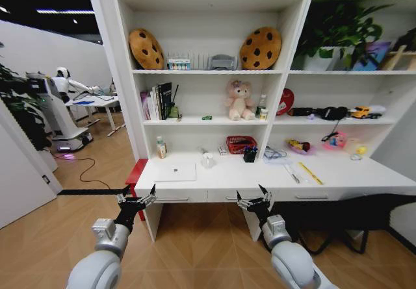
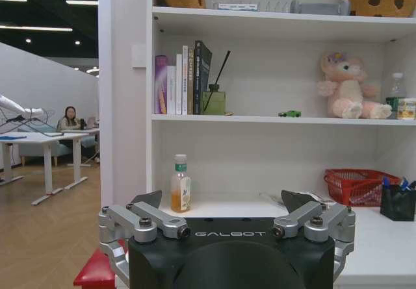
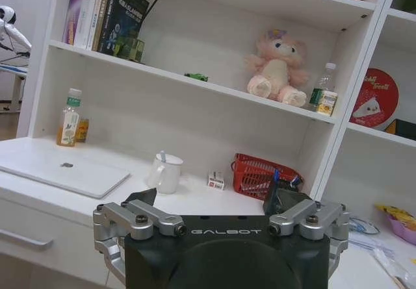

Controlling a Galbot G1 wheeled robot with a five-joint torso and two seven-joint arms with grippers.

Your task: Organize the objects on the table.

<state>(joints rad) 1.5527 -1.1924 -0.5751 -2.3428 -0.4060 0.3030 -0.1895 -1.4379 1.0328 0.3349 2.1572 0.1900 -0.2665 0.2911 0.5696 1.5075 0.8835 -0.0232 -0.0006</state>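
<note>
The long white table (image 1: 364,180) stands ahead, joined to tall white shelving. A shut silver laptop (image 1: 174,171) (image 3: 62,169) lies on its left part. A tiny green toy car (image 1: 207,117) (image 2: 290,113) (image 3: 195,76) sits on the shelf above, left of a pink teddy bear. A slim pale pen (image 1: 294,175) lies towards the right of the table, next to a yellow ruler (image 1: 311,173). My left gripper (image 1: 136,200) (image 2: 225,201) and right gripper (image 1: 255,201) (image 3: 214,201) hang open and empty in front of the drawers, short of the table edge.
On the table stand an orange drink bottle (image 1: 160,148) (image 2: 181,184), a white mug (image 1: 207,160) (image 3: 164,172), a red basket (image 1: 241,144) (image 3: 263,175) and a dark pen holder (image 1: 250,154). A red stool (image 1: 135,172) sits by the table's left end. Open wooden floor lies between me and the table.
</note>
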